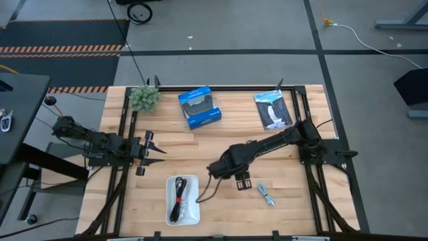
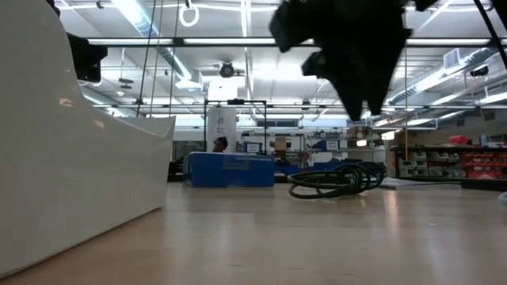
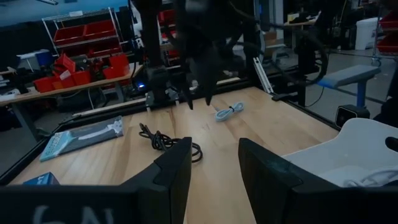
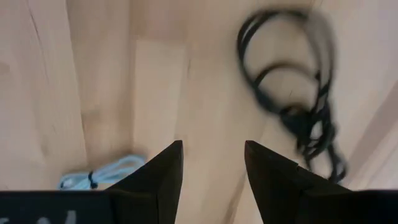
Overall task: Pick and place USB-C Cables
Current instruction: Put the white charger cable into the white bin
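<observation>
A plain black cable bundle [image 4: 298, 106] lies flat on the wooden table, also in the low view [image 2: 337, 180] and the left wrist view [image 3: 168, 140]. A grey cable bundle [image 1: 266, 195] rests on the wood near the front edge [image 4: 102, 175]. A black cable with a red tie [image 1: 179, 198] lies in the white tray [image 1: 190, 214]. My right gripper [image 1: 242, 182] hangs open above the table between the black and the grey bundle [image 4: 211, 146], touching neither. My left gripper [image 1: 150, 150] waits open at the table's left [image 3: 214, 155].
A blue box [image 1: 199, 107] and a flat black-and-white packet [image 1: 273, 109] lie toward the far edge, and a small green plant [image 1: 144, 98] sits at the far left corner. Black frame rails [image 1: 304, 107] run along the table's sides. Bare wood shows around the grey bundle.
</observation>
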